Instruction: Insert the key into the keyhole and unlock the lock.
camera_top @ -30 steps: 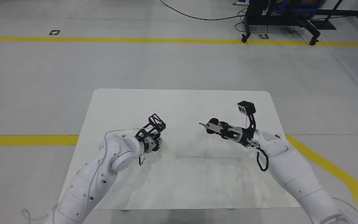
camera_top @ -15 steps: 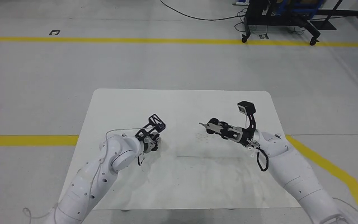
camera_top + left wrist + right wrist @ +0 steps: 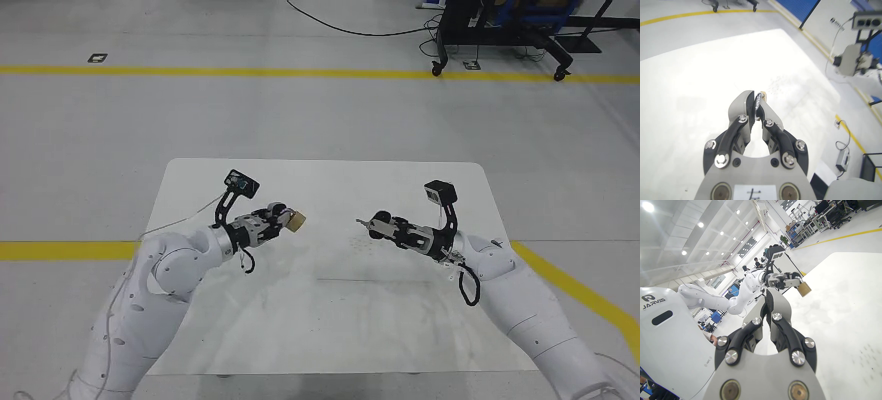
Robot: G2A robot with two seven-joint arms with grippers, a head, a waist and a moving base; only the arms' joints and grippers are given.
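A one-character label (image 3: 754, 192) sits on the left gripper (image 3: 756, 94).

The white surface (image 3: 330, 330), round at the corners, stands on a pale grey floor (image 3: 300, 110) crossed by yellow lines (image 3: 200, 70). Beyond its far edge are a black wheeled frame (image 3: 500, 35) and a loose black cable (image 3: 350, 33). A blue wall panel (image 3: 797, 7) stands to one side. Round ceiling lights (image 3: 700, 224) shine among white beams, with desks and office chairs (image 3: 838, 217) farther off.
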